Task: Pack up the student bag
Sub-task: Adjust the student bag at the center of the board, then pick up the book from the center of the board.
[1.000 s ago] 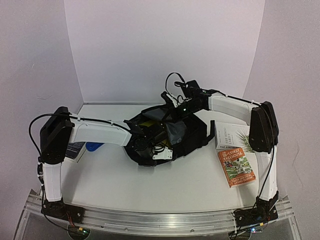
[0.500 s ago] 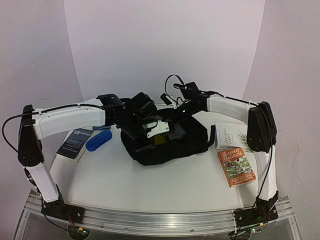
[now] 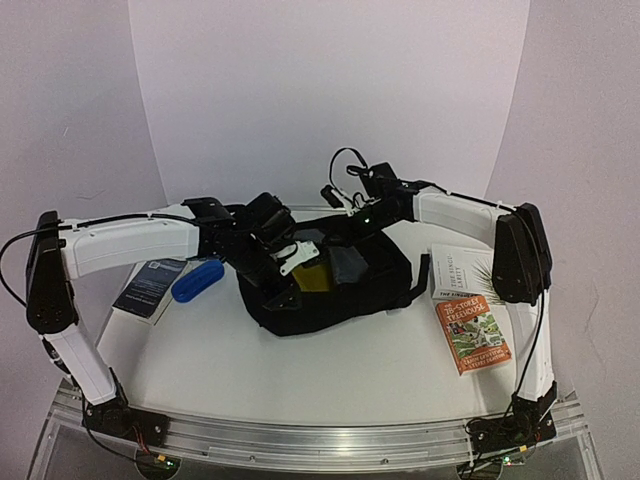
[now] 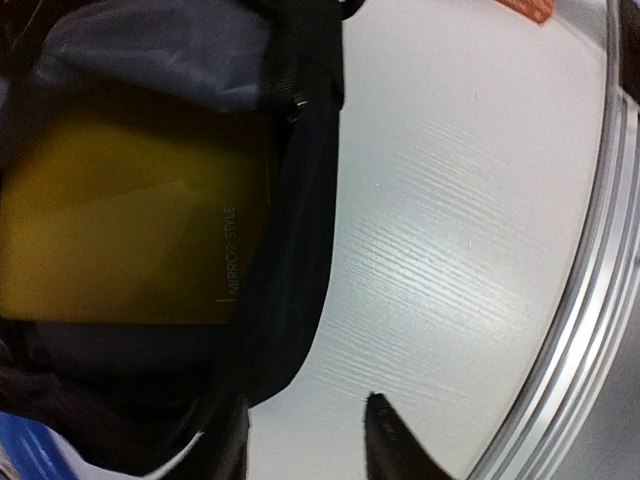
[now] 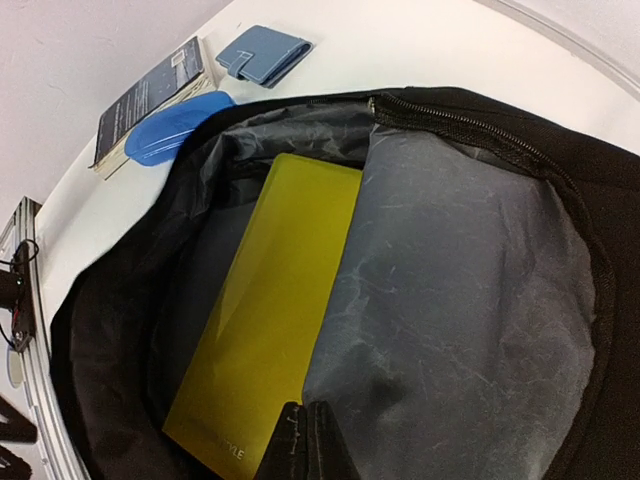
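The student bag [image 3: 345,290] is a black backpack lying in the middle of the table with its mouth held wide. A yellow book [image 5: 270,320] lies inside it against the grey lining [image 5: 460,300]. My left gripper [image 4: 305,440] hovers open over the bag's near-left rim [image 4: 300,250], and only bare table shows between its fingers. Above the bag's interior, at its far rim, my right gripper [image 5: 306,442] has its fingers pressed together with nothing visible between them.
A blue pencil case [image 3: 197,280] and a dark book [image 3: 152,285] lie left of the bag, with a blue wallet [image 5: 265,55] beyond them. A white book [image 3: 462,272] and an orange book [image 3: 473,335] lie on the right.
My left arm has risen out of the bag and swung left, and its gripper has opened. The yellow book now rests in the bag. The bag shifted slightly.
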Robot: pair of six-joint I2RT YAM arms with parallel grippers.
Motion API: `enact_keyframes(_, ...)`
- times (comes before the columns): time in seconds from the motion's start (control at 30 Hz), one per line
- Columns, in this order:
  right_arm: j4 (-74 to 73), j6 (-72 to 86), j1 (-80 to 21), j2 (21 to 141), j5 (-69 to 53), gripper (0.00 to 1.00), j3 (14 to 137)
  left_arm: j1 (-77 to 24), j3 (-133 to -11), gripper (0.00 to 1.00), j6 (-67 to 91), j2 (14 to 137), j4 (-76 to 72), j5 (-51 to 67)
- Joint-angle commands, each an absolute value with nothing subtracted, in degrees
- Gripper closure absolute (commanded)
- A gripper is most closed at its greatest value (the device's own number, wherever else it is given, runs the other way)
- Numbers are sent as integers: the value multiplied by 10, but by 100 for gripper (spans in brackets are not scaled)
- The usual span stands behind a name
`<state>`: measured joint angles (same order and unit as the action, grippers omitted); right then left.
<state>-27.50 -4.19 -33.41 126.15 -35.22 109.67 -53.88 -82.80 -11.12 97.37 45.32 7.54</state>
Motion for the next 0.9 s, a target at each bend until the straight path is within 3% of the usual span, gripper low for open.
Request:
enact_keyframes(0.0,-263,-34,-327,1260,-338,85,1068,-506,-804,43,-14,899,372,85)
enact_keyframes(0.1,-263,-34,-327,1257,-326,77,1059,-476,-798,24,58,882,365,50)
enact_keyframes(0.27,-264,-39,-324,1230,-310,58,1067,-407,-814,1,171,876,386,23)
enact_keyframes(0.3,-265,-38,-321,1222,-309,53,1069,-395,-817,0,189,876,388,20)
enact_keyframes(0.4,-266,-35,-309,1200,-312,36,1068,-351,-825,0,252,885,405,21)
enact_keyframes(0.47,-267,-46,-305,1185,-310,32,1063,-314,-835,0,285,903,431,23)
enact_keyframes(0.6,-265,-40,-309,1178,-339,33,1068,-242,-835,1,315,943,421,74)
enact_keyframes(0.77,-264,-19,-328,1203,-362,38,1095,-186,-867,22,319,1024,390,166)
enact_keyframes(0.87,-267,-10,-326,1212,-347,38,1103,-181,-909,25,315,1064,400,176)
